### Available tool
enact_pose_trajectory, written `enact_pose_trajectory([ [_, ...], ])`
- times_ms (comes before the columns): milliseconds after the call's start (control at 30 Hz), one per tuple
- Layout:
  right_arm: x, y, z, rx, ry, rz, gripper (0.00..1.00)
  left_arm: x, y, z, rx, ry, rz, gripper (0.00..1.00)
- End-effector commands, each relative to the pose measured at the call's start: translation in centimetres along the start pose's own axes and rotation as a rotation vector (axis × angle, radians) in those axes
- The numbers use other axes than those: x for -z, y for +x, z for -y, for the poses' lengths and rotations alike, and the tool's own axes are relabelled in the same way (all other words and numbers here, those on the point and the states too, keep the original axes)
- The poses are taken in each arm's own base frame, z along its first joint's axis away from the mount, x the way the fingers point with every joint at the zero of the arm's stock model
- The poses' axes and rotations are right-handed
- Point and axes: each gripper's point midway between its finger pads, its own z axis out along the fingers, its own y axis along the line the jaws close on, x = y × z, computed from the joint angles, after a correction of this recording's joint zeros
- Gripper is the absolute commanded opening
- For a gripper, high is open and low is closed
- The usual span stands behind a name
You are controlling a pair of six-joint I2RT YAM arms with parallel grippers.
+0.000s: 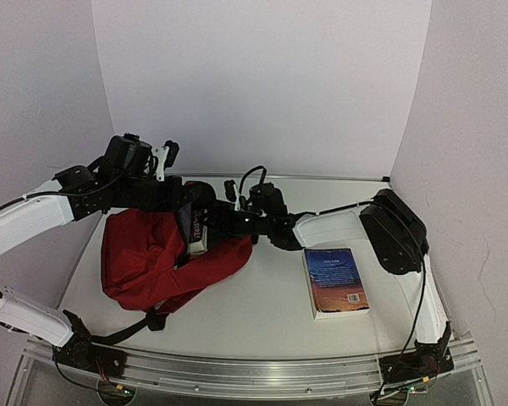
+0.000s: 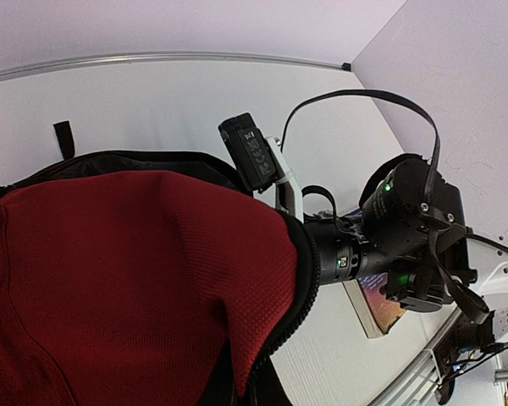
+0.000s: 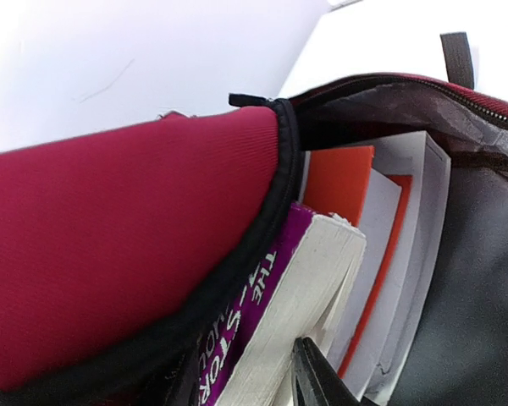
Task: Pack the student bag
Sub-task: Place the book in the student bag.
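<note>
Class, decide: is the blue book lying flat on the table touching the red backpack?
Apart. The top view shows the blue book lying to the right of the student bag, with a strip of bare table between them.

student bag (image 1: 144, 254): dark red, black edging, grey lining
paperback spine (image 3: 254, 330): purple, white lettering
book behind (image 3: 339, 182): orange
book on table (image 1: 336, 281): blue fading to orange
</note>
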Motion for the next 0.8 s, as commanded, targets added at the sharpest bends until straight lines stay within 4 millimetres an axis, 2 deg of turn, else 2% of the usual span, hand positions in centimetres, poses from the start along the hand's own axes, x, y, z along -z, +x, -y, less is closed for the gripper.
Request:
enact_pose_trajectory([
  [0,-1.8,2.1,-7.7,0.081,-0.24,-0.043,0.37,1.4,-5.1,5.7,-0.052,0.248,0.146,0.0],
  [100,-2.5,3.0,-8.0,0.082,-0.253,-0.059,0.38,1.4,-5.5,5.9,-0.053,0.273,0.152,0.0],
  [367,-4.2,5.3,-7.2,0.059,-0.254,-0.099,0.37,2.1,-6.3,6.3,-0.044,0.324,0.182,0.0],
  [500,-4.0,5.3,-7.7,0.067,-0.26,-0.098,0.37,2.7,-6.5,5.8,-0.025,0.319,0.197,0.0],
  [600,-2.9,4.0,-8.8,0.101,-0.243,-0.056,0.42,2.7,-6.0,3.9,0.023,0.264,0.192,0.0],
  [767,0.6,2.0,-9.0,0.172,-0.122,0.019,0.6,2.5,-4.8,-0.9,0.144,0.172,0.177,0.0],
])
